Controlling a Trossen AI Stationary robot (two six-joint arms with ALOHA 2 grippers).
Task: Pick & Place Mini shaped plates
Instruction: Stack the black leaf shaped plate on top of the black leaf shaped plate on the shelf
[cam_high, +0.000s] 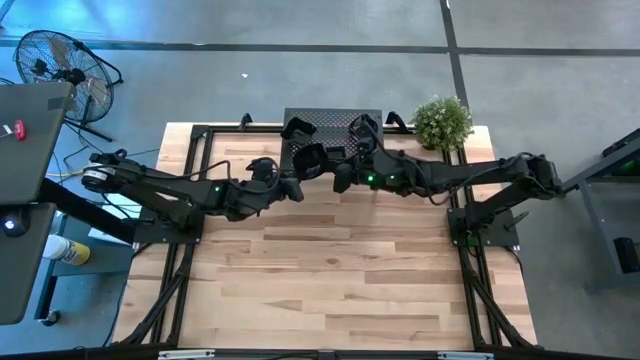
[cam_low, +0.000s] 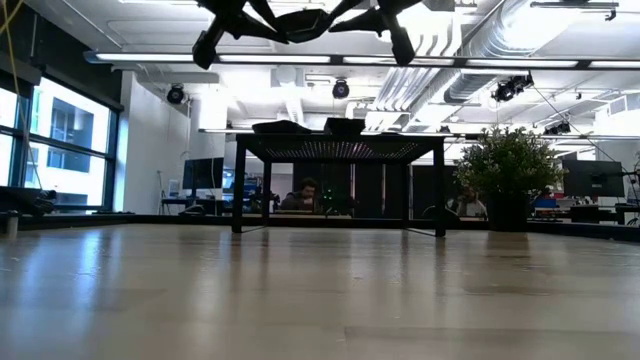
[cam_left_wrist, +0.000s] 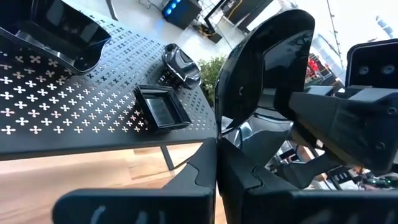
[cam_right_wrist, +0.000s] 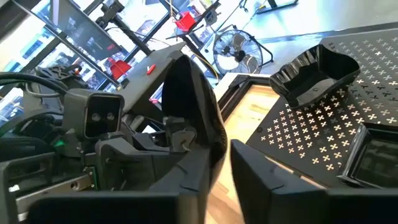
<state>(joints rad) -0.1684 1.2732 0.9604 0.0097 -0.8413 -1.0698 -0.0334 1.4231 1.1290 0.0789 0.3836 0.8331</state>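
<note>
A glossy black mini plate (cam_left_wrist: 267, 68), rounded in outline, hangs in the air just in front of the black perforated rack (cam_high: 333, 115). Both grippers are at it: my left gripper (cam_left_wrist: 217, 168) is shut on its lower rim, and my right gripper (cam_right_wrist: 226, 163) reaches in from the opposite side, closing on another stretch of rim. On the rack rest a scalloped plate (cam_right_wrist: 317, 74), a square plate (cam_left_wrist: 161, 109) and a small shell-like plate (cam_left_wrist: 181, 62). In the low view the held plate (cam_low: 300, 22) hangs high above the tabletop. My left gripper pinches the plate's lower rim (cam_left_wrist: 239, 140) between its two fingers, coming roughly level from the table's left. The plate stands on edge above the fingers, clear of rack and table. My right gripper has the plate's rim (cam_right_wrist: 214, 140) between its fingers, coming level from the table's right. One finger (cam_left_wrist: 323, 115) lies against the plate's hollow face. The plate shows edge-on here.
The rack stands on legs at the table's far middle, with a potted plant (cam_high: 442, 122) to its right. A floor fan (cam_high: 60, 65) stands off the table at far left. The wooden tabletop (cam_high: 330, 270) stretches toward the near edge.
</note>
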